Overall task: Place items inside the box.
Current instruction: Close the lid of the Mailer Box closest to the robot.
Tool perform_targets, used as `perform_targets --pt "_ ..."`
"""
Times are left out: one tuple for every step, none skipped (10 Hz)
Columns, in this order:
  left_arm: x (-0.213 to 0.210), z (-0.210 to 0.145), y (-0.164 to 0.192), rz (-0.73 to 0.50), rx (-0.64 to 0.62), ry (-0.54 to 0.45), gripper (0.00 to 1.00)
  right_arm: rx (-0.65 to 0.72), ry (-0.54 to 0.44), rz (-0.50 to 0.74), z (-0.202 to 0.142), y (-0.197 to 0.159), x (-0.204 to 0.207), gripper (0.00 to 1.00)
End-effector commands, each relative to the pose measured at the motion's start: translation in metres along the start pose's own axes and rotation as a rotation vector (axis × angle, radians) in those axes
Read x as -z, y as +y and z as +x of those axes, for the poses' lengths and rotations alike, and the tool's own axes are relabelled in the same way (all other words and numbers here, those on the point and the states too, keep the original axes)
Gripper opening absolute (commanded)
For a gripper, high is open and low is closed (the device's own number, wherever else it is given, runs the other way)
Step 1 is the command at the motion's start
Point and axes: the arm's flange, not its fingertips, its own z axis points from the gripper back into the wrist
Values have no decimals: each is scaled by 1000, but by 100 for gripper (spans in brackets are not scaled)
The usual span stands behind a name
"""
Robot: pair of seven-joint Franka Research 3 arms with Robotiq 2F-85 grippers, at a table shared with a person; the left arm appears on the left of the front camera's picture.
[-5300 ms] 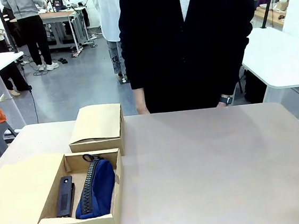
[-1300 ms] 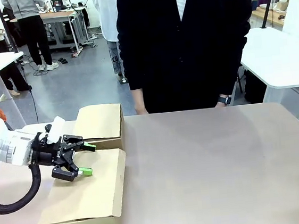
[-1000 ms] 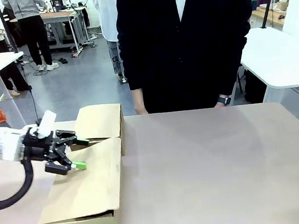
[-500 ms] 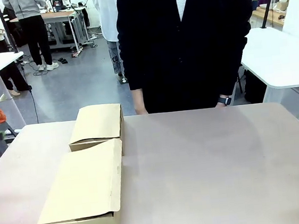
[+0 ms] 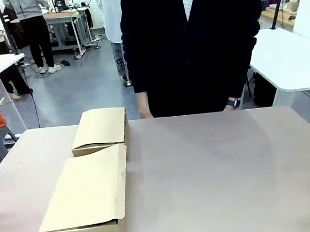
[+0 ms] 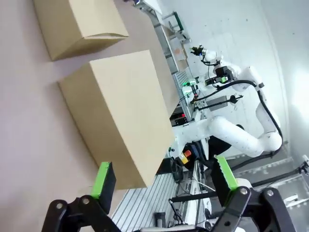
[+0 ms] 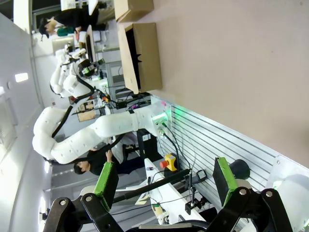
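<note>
Pinkish table (image 5: pixel 216 170) carries two cardboard boxes near its left side: the nearer box (image 5: pixel 88 195) has its lid flap down, and the second box (image 5: pixel 101 130) touches its far end. A person (image 5: pixel 192 45) stands at the far edge. Left hand (image 6: pixel 164 176) hangs spread and empty, the nearer box just ahead. Right hand (image 7: pixel 161 176) is spread too, well apart from both boxes.

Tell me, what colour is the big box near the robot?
The big box is plain light brown cardboard, best seen in the front view.

Table (image 5: pixel 216 170) (tan): two closed boxes (image 5: pixel 88 195).
</note>
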Motion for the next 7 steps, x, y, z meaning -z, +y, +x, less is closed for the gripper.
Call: perform_targets --pt "-2 0 -31 18 136 12 100 2 -7 13 1 3 -1 100" --pt "-2 0 -31 18 136 12 100 2 -7 13 1 3 -1 100" --pt "-2 0 -31 18 136 12 100 2 -7 13 1 3 -1 100" --pt "-2 0 -31 18 136 12 100 2 -7 13 1 3 -1 100" --pt "-2 0 -31 18 136 12 100 2 -7 13 1 3 -1 100" --pt "-2 0 -31 18 136 12 100 2 -7 13 1 3 -1 100" --pt "-2 0 -31 18 136 12 100 2 -7 13 1 3 -1 100"
